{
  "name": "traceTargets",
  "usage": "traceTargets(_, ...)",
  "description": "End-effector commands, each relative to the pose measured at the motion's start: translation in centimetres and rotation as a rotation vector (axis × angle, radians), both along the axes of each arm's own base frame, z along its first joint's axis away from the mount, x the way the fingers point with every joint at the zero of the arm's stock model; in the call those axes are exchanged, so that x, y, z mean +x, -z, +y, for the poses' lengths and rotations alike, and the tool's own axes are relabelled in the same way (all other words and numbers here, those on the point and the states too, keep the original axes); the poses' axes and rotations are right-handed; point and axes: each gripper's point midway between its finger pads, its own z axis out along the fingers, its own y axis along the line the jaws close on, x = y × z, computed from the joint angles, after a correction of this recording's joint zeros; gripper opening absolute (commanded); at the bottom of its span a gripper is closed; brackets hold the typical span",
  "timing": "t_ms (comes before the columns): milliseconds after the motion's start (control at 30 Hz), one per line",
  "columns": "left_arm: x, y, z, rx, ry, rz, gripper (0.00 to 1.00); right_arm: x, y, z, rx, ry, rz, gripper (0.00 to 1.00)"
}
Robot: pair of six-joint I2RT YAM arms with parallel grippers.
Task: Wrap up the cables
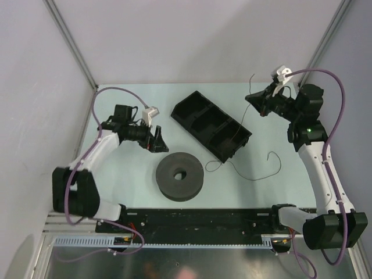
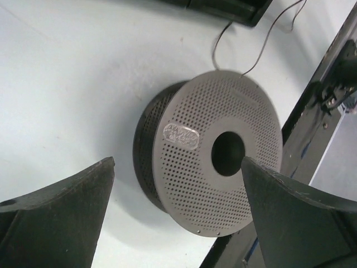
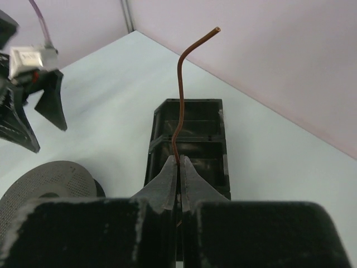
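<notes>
two arms show in the top view. my right gripper (image 3: 179, 167) is pinched tight on a thin brown cable (image 3: 179, 100), whose free end stands up out of the fingertips and bends right at its tip, in front of the black tray (image 3: 189, 120). from the top, that gripper sits at the upper right, just past the tray's right end. a loose wire (image 1: 254, 178) lies wavy on the table (image 1: 128, 89) at lower right of the tray, well apart from both grippers. my left gripper (image 1: 157, 139) gapes wide and holds nothing, left of centre, just above the grey spool (image 1: 180, 175).
</notes>
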Motion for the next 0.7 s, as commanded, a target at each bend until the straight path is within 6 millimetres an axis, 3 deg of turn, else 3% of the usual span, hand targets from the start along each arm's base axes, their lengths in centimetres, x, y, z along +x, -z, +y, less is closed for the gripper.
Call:
traceTargets(0, -1.3, 4.0, 0.2, 0.030, 0.127, 0.116, 0.99, -1.6, -1.2, -0.9, 0.041, -0.002, -0.012, 0.00)
traceTargets(200, -2.5, 8.1, -1.0, 0.004, 0.234, 0.286, 0.90, -2.0, -0.7, -0.7, 0.100, 0.002, 0.007, 0.00)
traceTargets(333, -3.3, 9.6, -1.8, -0.015, 0.280, 0.350, 0.85, -2.1, -0.5, -0.4, 0.104, -0.008, 0.016, 0.00)
traceTargets(533, -3.8, 9.2, -3.1, -0.123, 0.313, 0.409, 0.64, -2.1, -0.5, -0.4, 0.099, -0.014, 0.011, 0.00)
traceTargets(667, -3.6, 7.6, -3.4, -0.146, 0.319, 0.384, 0.35, -2.2, -0.5, -0.3, 0.097, -0.017, 0.008, 0.00)
